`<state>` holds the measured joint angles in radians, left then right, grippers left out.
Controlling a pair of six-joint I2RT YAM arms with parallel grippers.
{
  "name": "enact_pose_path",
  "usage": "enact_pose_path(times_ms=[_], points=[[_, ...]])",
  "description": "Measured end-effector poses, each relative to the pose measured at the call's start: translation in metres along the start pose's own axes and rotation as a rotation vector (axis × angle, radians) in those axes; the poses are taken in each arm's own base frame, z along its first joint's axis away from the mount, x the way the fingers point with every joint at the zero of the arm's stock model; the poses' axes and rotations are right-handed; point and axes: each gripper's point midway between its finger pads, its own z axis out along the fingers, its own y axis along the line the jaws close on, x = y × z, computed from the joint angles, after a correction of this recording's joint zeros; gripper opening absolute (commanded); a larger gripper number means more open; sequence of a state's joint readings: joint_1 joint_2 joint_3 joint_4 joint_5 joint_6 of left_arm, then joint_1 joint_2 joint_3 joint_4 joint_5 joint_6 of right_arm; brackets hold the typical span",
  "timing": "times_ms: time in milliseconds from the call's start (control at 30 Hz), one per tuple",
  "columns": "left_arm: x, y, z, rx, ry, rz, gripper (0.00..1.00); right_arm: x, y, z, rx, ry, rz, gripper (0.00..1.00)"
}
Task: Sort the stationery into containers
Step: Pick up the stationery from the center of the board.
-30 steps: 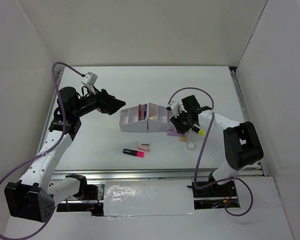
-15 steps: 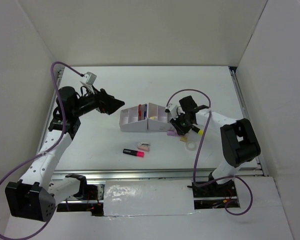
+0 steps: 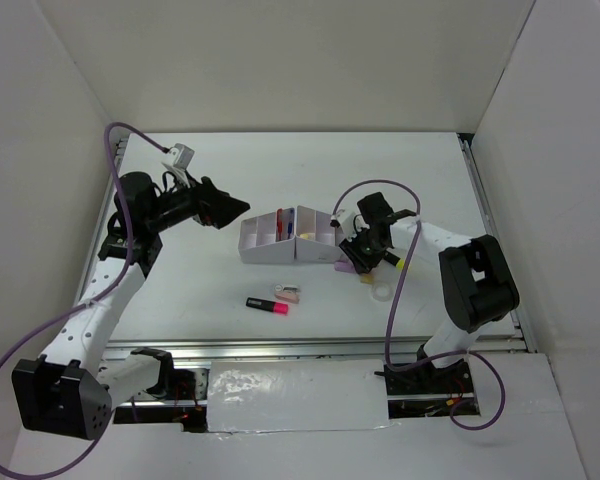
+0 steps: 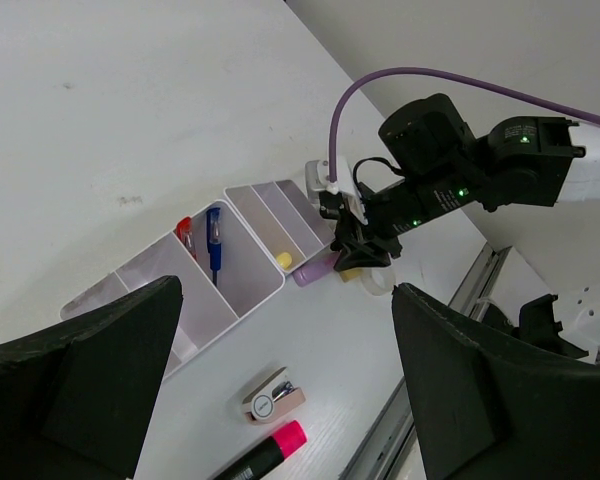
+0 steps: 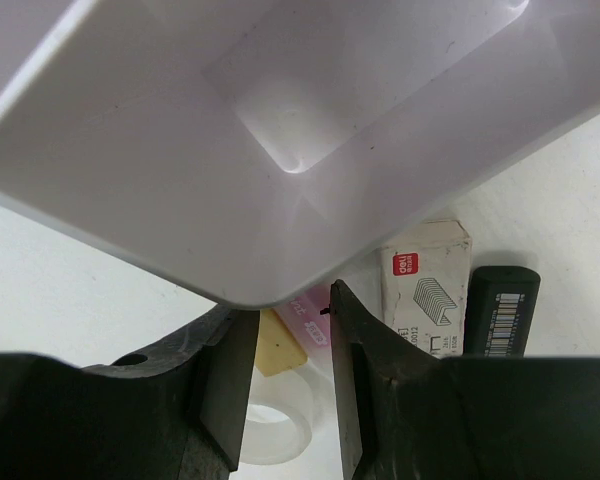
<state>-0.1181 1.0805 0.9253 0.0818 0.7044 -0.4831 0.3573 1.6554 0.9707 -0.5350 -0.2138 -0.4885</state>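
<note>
R gripper [image 3: 356, 257] has edged left since a sec ago, closer to the right end of the organiser [image 3: 280, 240], and its arm's elbow has drawn in a little. L arm and the loose items look unchanged.

Top view: white table [image 3: 230, 160] inside white walls, w/ both arm bases at the near edge. The white desk organiser sits mid-table, split into slanted compartments.

L gripper [image 3: 232, 210] hangs above the table to the left of the organiser, fingers spread wide w/ nothing btwn them.

R gripper is low at the organiser's right front corner. Its wrist view shows the jaws a narrow gap apart. A tan eraser [image 5: 278, 348] and a pink piece [image 5: 308, 312] show in that gap, but can't tell whether either is gripped.

A clear tape ring [image 5: 270, 432] lies just below the eraser in that view. To the right, a white staple box [image 5: 426, 285] and a black barrel w/ barcode [image 5: 500, 310] lie side by side. A purple marker [image 4: 315, 268] lies at the organiser's end.

Inside the organiser:
- blue pen [image 4: 213, 240]
- red item [image 4: 185, 234]
- yellow-tipped item [image 4: 284, 260]

In front of it, apart, lie a black-pink highlighter [image 3: 268, 304] and a small pinkish item [image 3: 288, 293].
</note>
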Motion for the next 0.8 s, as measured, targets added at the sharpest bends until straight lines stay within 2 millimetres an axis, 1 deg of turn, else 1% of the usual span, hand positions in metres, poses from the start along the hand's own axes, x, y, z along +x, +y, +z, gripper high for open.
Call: enact_pose_path(times_ms=[167,300,367,467,533,600,700,733,800], points=[[0.001,0.001,0.001,-0.001,0.003,-0.015,0.98,0.001,0.001,0.000,-0.003,0.005,0.000,0.42],[0.001,0.000,0.001,-0.001,0.003,-0.021,0.98,0.006,0.005,0.000,-0.008,0.030,-0.005,0.50],[0.001,0.000,0.001,-0.001,0.003,-0.021,0.98,0.008,0.008,0.000,-0.009,0.046,-0.012,0.49],[0.001,0.000,0.001,-0.001,0.003,-0.021,0.98,0.009,0.010,0.000,-0.002,0.058,-0.023,0.44],[0.001,0.000,0.001,-0.001,0.003,-0.021,0.98,0.009,0.010,0.001,0.006,0.062,-0.022,0.43],[0.001,0.000,0.001,-0.001,0.003,-0.021,0.98,0.009,0.010,0.001,0.011,0.065,-0.018,0.38],[0.001,0.001,0.000,-0.003,0.002,-0.021,0.98,0.009,0.010,0.001,0.022,0.070,-0.018,0.28],[0.000,0.002,0.000,-0.005,0.001,-0.021,0.98,0.009,0.011,0.001,0.024,0.071,-0.018,0.20],[0.000,0.003,0.000,-0.008,0.000,-0.022,0.98,0.009,0.011,0.001,0.029,0.074,-0.019,0.14]])
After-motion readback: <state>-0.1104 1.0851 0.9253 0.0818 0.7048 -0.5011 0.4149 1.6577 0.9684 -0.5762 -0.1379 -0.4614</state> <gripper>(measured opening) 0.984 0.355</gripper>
